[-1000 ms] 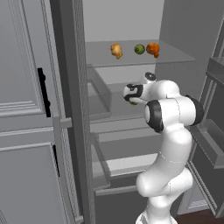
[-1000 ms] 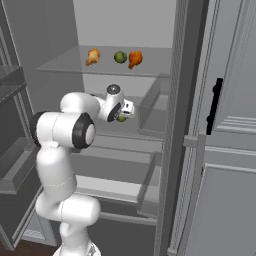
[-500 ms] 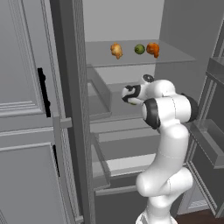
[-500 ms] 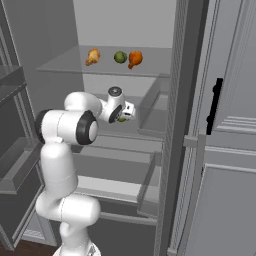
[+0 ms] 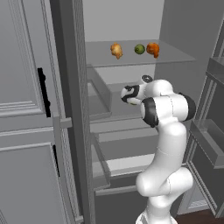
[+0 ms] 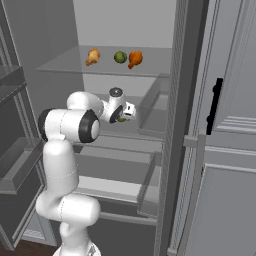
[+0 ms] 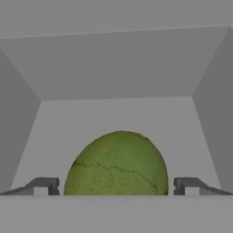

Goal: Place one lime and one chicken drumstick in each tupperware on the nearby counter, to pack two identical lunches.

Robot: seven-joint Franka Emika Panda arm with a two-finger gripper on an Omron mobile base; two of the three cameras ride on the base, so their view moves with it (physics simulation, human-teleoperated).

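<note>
The arm [image 5: 166, 144] was glossy white, built of rounded segments with dark bands at the joints. Its hand [image 6: 121, 109] was white with black patches and two small dark fingertips [image 7: 45, 185].

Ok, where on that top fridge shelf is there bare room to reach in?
The top shelf is bare along its front strip, and, seen in the left base view, left of the pale drumstick and right of the orange drumstick. It is crowded in the middle: the lime sits close beside the orange drumstick.
</note>
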